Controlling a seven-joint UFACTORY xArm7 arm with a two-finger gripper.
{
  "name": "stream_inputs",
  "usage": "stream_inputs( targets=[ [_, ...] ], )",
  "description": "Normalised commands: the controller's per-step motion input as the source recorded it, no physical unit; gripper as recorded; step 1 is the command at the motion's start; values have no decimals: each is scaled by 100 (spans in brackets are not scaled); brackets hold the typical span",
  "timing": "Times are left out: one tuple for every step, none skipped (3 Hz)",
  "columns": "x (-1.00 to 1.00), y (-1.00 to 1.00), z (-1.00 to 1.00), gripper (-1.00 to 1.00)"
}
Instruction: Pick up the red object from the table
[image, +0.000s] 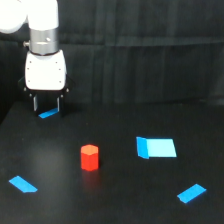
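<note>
End effector (46, 104), fingers apparently spread and holding nothing, hangs above the bench (115, 200) at the exterior view's far left, well apart from the upright red block (89, 157) near centre, which calls for a centred descent straddling its sides.

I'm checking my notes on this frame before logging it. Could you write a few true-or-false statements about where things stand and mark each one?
1. The red object stands upright on the table. True.
2. The gripper is closed around the red object. False: it is far from the block, toward the exterior view's upper left, and holds nothing.
3. A light-blue rectangle lies to the exterior view's right of the red object. True.
4. The red object sits on top of a blue tape strip. False: it rests on bare black surface, apart from every blue piece.
5. A blue strip lies beneath the gripper. True.
</note>
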Motion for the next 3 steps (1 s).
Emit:
stream_inputs(
  targets=[
    [57, -13, -28, 87],
    [65, -17, -32, 89],
    [76, -41, -15, 96]
  ],
)
